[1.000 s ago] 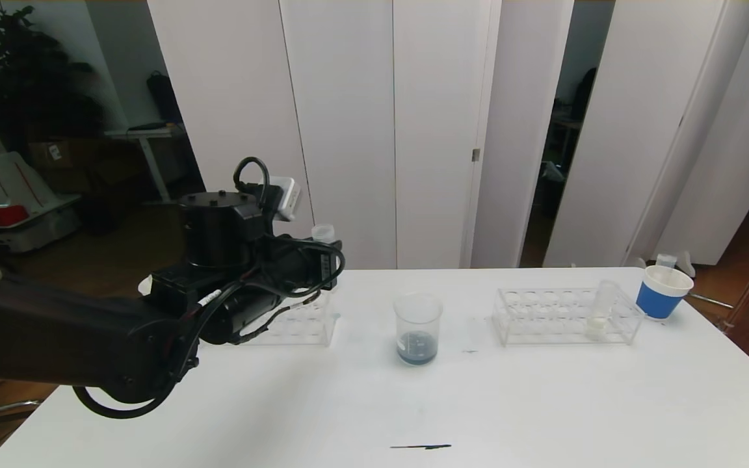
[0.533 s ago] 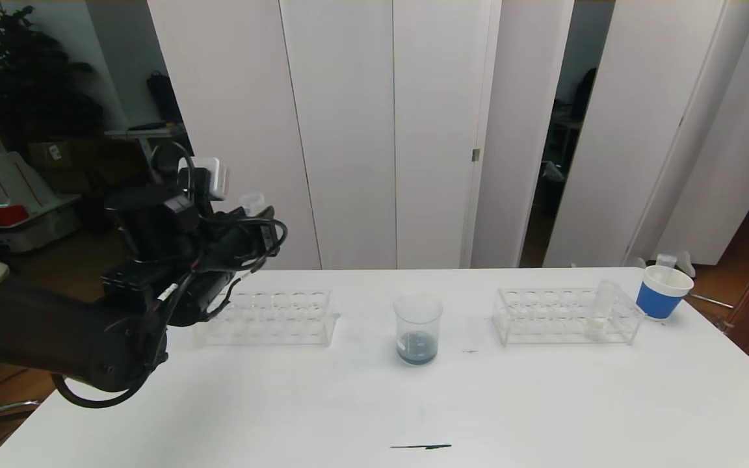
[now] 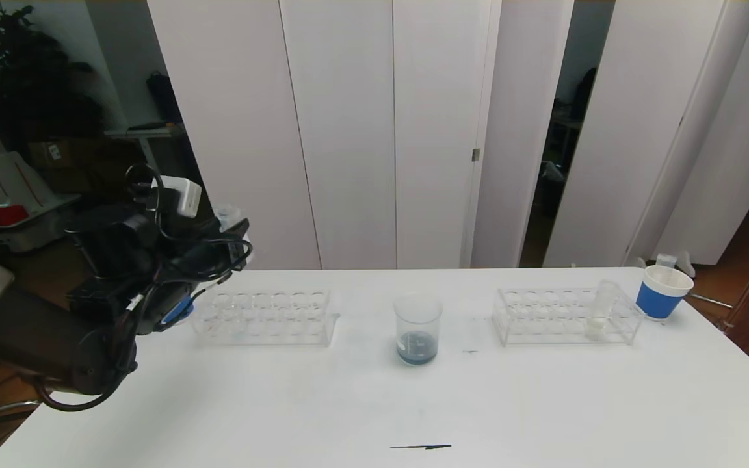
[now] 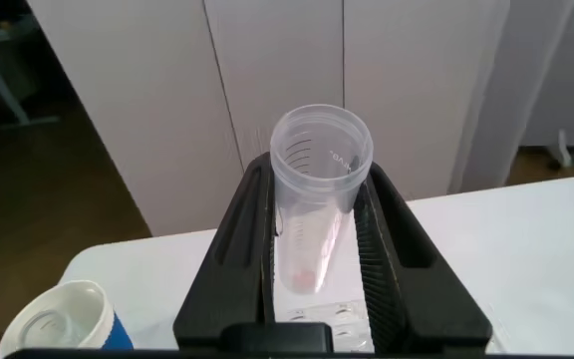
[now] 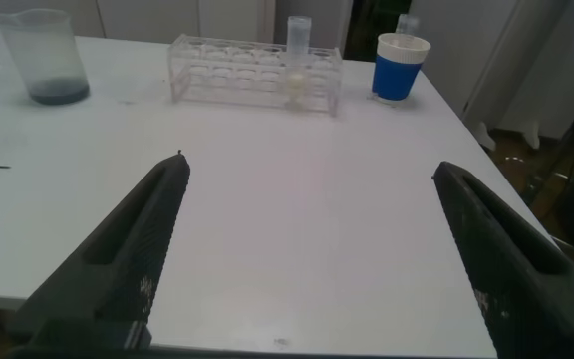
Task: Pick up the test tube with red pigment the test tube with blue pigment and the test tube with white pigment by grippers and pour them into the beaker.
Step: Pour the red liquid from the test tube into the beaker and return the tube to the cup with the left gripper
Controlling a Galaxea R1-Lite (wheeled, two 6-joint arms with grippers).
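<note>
My left gripper (image 3: 230,227) (image 4: 317,214) is shut on a clear test tube (image 3: 226,214) (image 4: 319,189), held upright with only a reddish trace at its bottom. It hovers above the left end of the empty left rack (image 3: 264,317). The beaker (image 3: 418,328) (image 5: 43,58) stands mid-table with dark blue liquid in it. The test tube with white pigment (image 3: 599,312) (image 5: 297,62) stands in the right rack (image 3: 566,316) (image 5: 257,68). No test tube with blue pigment is in view. My right gripper (image 5: 310,166) is open over bare table on the right, nothing between its fingers.
A blue paper cup (image 3: 176,311) (image 4: 63,321) sits under the left arm at the table's left edge. Another blue cup (image 3: 662,291) (image 5: 401,66) stands at the back right corner. A thin black mark (image 3: 421,446) lies near the front edge.
The left arm has swung left with the tube, from over the right end of the left rack to above its left end. Beaker, racks and right arm have not moved.
</note>
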